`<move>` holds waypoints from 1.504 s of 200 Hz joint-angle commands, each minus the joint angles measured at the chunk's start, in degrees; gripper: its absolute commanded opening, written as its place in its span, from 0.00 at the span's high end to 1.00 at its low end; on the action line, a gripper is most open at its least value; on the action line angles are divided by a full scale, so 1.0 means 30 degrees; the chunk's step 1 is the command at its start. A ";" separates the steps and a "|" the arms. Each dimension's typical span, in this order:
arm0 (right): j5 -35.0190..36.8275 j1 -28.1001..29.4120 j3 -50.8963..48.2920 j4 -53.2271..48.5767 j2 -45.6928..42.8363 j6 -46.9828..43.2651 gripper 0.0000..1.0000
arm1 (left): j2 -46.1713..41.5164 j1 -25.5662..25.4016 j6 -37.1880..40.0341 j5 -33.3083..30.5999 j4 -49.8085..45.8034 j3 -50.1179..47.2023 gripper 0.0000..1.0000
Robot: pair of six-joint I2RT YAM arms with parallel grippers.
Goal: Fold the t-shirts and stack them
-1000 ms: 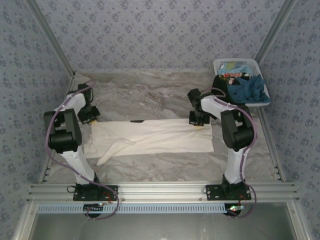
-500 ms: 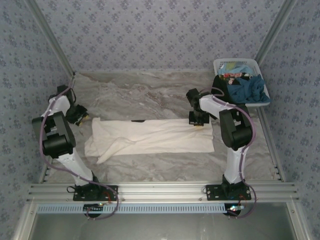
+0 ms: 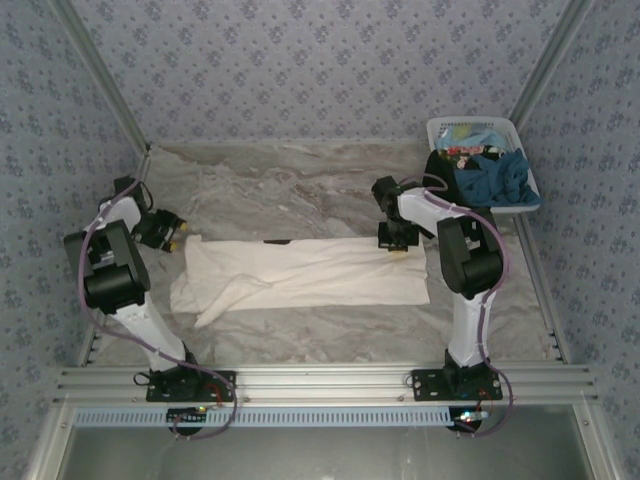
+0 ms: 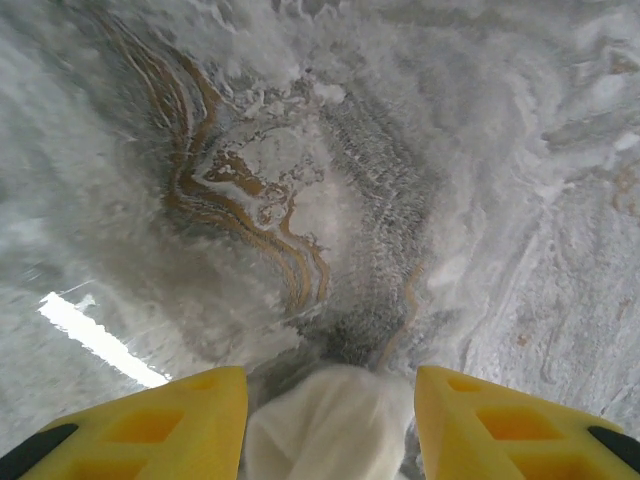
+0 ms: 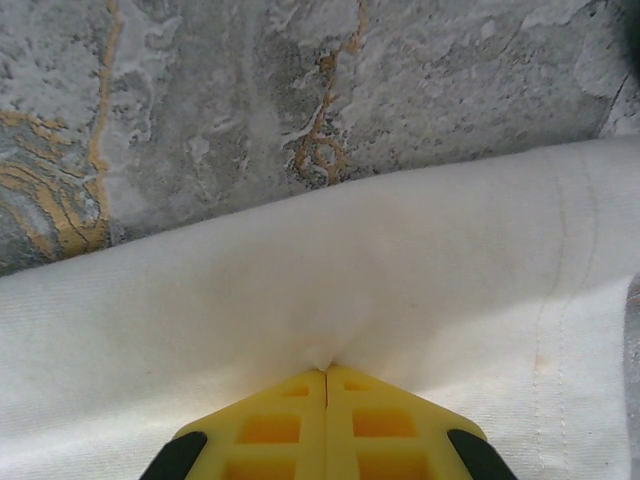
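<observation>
Across the table (image 3: 300, 185), between the 2 grippers, lying flat as a long folded band: the white shirt (image 3: 310, 272), likely kept stretched so the next fold comes out square. Beyond and to the right of the right gripper (image 3: 398, 241), parked at the table's far corner: a basket (image 3: 470, 121), probably there to keep unfolded stock off the working area. Heaped inside it, a teal shirt (image 3: 497, 178) and, at its near-left rim, a black shirt (image 3: 437, 166), plus a scrap of lighter patterned cloth too small to identify

Pressed together on the white shirt's far edge near its right end: the right gripper, with the cloth puckering into a small peak right at the fingertips in the wrist view, seemingly to anchor that end. Spread apart at the band's left end: the left gripper (image 3: 172, 233), with a soft lump of white cloth between the fingers (image 4: 150, 425), filling the gap but apparently not squeezed; judged a release of that corner, or a pause before a fresh grip

Counted: 1 table, 1 basket, 3 sure shirts (1 white, 1 teal, 1 black), 2 grippers, 4 yellow fingers across the wrist views. None stacked yet; fold of shirt 1 judged part done
</observation>
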 commanded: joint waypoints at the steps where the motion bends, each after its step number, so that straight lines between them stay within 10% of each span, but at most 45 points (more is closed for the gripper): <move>1: 0.0592 -0.0242 -0.0323 -0.0637 0.1196 -0.0149 1.00 | 0.0744 -0.0425 -0.0809 0.1067 0.0268 0.0491 0.51; 79: 0.0562 -0.0211 -0.0330 -0.0756 0.1196 -0.0061 1.00 | 0.1755 -0.2291 0.3963 -0.1388 -0.1618 0.2346 0.47; 135: 0.0479 -0.0225 -0.0298 -0.0808 0.1196 -0.0134 1.00 | 0.1913 -0.5429 1.0507 -0.7760 -0.5050 0.4023 0.46; 211: 0.0299 -0.0247 -0.0229 -0.0801 0.1224 -0.0167 0.99 | 0.1796 -0.7033 1.2825 -1.2356 -0.5053 0.3696 0.49; 301: 0.0123 -0.0248 -0.0109 -0.0813 0.1342 -0.0150 0.98 | 0.0760 -0.7938 1.4091 -1.1469 -0.3346 0.2897 0.47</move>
